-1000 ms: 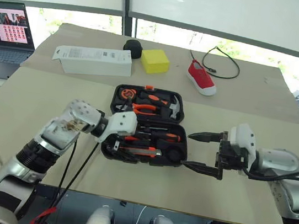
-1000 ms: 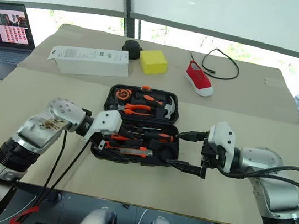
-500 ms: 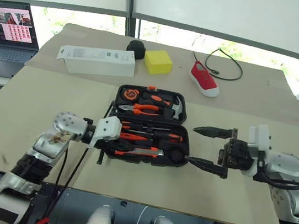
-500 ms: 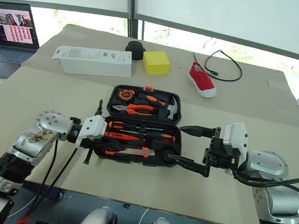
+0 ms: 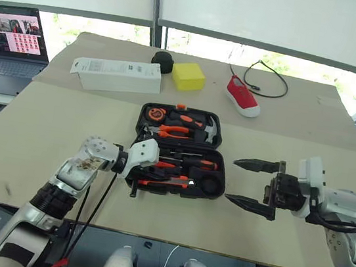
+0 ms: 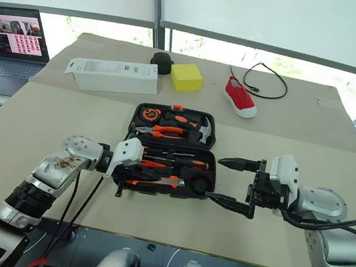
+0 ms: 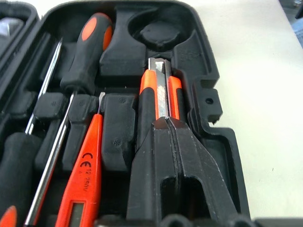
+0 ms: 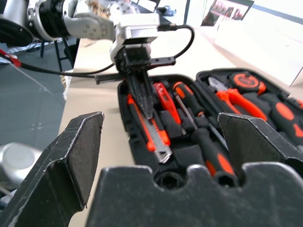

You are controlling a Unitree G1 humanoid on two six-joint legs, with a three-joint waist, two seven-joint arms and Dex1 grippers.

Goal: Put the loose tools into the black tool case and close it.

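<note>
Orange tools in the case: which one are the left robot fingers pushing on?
The utility knife, in the slot along the case's front edge. The shut left gripper rests on it; the tester pen lies untouched beside it.

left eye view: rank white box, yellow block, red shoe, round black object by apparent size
Largest to smallest, as seen in the left eye view:
1. white box
2. red shoe and yellow block: look about alike, so no ranking between them
3. round black object, part hidden behind the box
All lie at the table's far end, so nearness matters little.
</note>
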